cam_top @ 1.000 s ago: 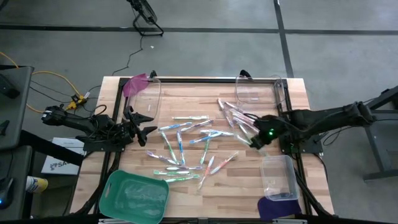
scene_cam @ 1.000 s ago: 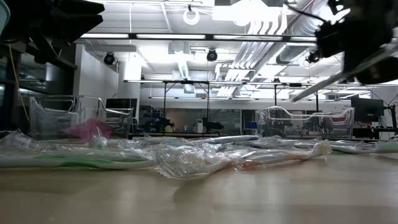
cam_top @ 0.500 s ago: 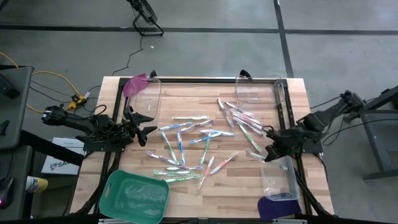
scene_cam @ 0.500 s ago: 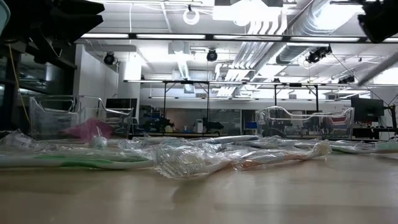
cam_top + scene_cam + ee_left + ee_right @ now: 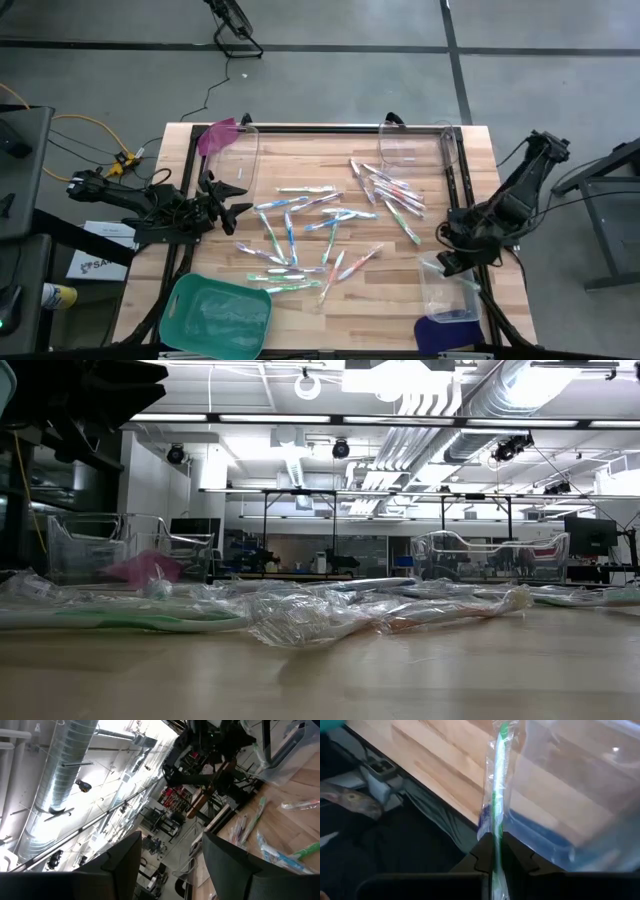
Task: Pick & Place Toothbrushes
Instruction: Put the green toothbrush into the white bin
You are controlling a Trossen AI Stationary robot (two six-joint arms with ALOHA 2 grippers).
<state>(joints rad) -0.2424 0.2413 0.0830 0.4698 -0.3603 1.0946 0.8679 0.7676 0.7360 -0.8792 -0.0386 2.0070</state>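
Several wrapped toothbrushes (image 5: 320, 225) lie scattered flat on the wooden table; they also show in the low view (image 5: 300, 615). My right gripper (image 5: 443, 262) is at the near right, over the rim of a clear bin (image 5: 447, 288), and is shut on one green toothbrush in a clear wrapper (image 5: 499, 785). My left gripper (image 5: 236, 204) waits at the table's left side, level and open, left of the pile; its two fingers stand apart in the left wrist view (image 5: 172, 870). My right gripper pinches the wrapped green toothbrush between its two fingers near its middle. The brush lies across the fingers, sticking out on both sides. It is lifted clear, with one end (image 5: 503, 732) over the table top beside the clear bin's wall.
A green tray (image 5: 215, 315) sits at the near left. A clear bin with a pink lid (image 5: 232, 148) stands far left and another clear bin (image 5: 415, 148) far right. A purple lid (image 5: 447, 332) lies by the near-right bin. A black frame (image 5: 462, 200) runs along the right side.
My right gripper has gone from the right side of the toothbrush pile toward the table's near right, to above the clear bin, with its arm folding back off the table. The low view has lost sight of it.
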